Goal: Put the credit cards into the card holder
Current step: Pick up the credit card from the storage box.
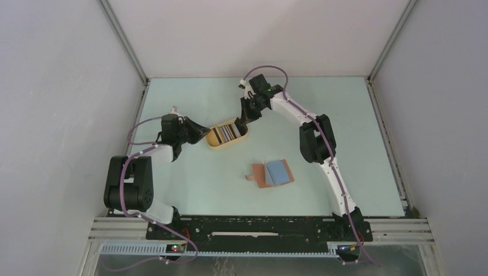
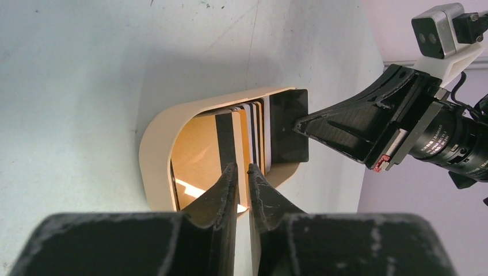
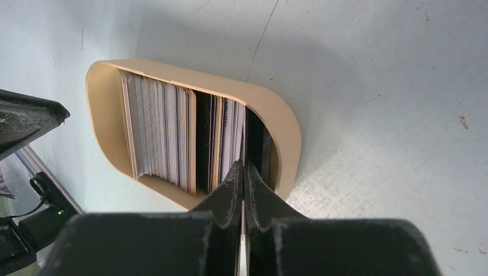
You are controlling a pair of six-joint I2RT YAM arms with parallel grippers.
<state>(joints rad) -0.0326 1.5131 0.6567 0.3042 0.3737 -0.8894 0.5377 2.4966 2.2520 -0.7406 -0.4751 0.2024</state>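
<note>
Several credit cards (image 3: 161, 132) stand on edge in a tan oval tray (image 1: 212, 142). My right gripper (image 3: 243, 165) is at the tray's right end, shut on the top edge of a dark card (image 2: 288, 138) that sticks up above the rim. At the opposite side my left gripper (image 2: 241, 167) hovers almost shut over the tray's left end. The card holder (image 1: 260, 172) lies open on the table in front of the tray, reddish-brown, with a blue card (image 1: 279, 171) on its right half. Neither gripper is near it.
The pale green table (image 1: 190, 190) is fenced by white walls on three sides. Both arms reach inward over the tray, the right arm (image 1: 313, 141) arching past the card holder's right side. The right wrist's camera (image 2: 440, 29) hangs behind the tray's right end.
</note>
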